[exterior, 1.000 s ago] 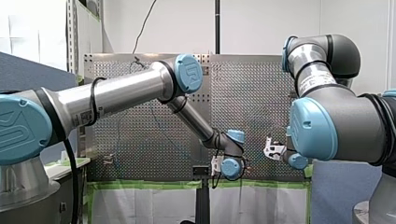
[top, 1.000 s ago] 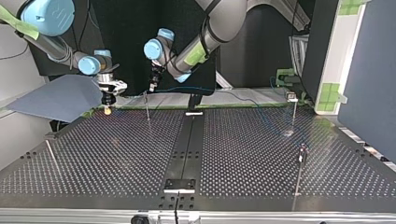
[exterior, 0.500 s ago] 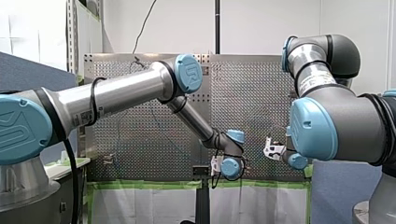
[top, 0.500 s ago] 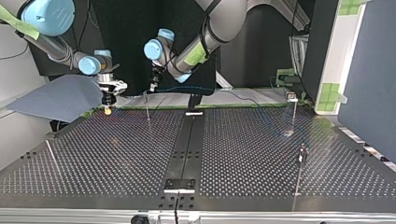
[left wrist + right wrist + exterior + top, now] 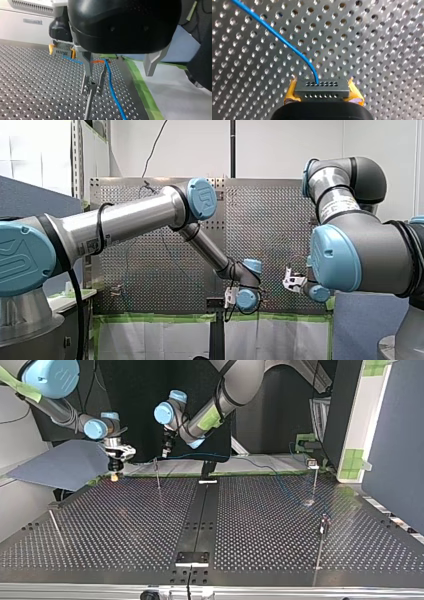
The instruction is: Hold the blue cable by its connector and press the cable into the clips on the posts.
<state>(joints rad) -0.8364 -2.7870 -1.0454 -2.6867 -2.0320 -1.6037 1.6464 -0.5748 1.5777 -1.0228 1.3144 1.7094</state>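
While the connector [image 5: 322,88] is sitting clamped between the yellow pads [image 5: 355,93] of my right gripper [image 5: 322,92], the cable [image 5: 274,33] is leaving its upper row of holes and curving away over the table [image 5: 374,50]. My right gripper is closing on the connector's two ends and is holding nothing else.

In the left wrist view, the cable is running from the connector towards the post [image 5: 88,107]. It is passing behind one metal finger, then dropping just beside the clip [image 5: 92,86] on top of that post. The cable is appearing outside the clip's prongs; whether it is touching them cannot be told.

My left gripper [image 5: 118,74] is hanging over this post with its fingers spread wide and is gripping nothing. The cable is passing through the gap between them, and one finger is standing just above the clip.

In the top view, both grippers are working at the table's far edge, left of the middle, my right gripper further left. A second post [image 5: 314,480] is standing well apart at the right. Green tape [image 5: 142,85] is edging the table.
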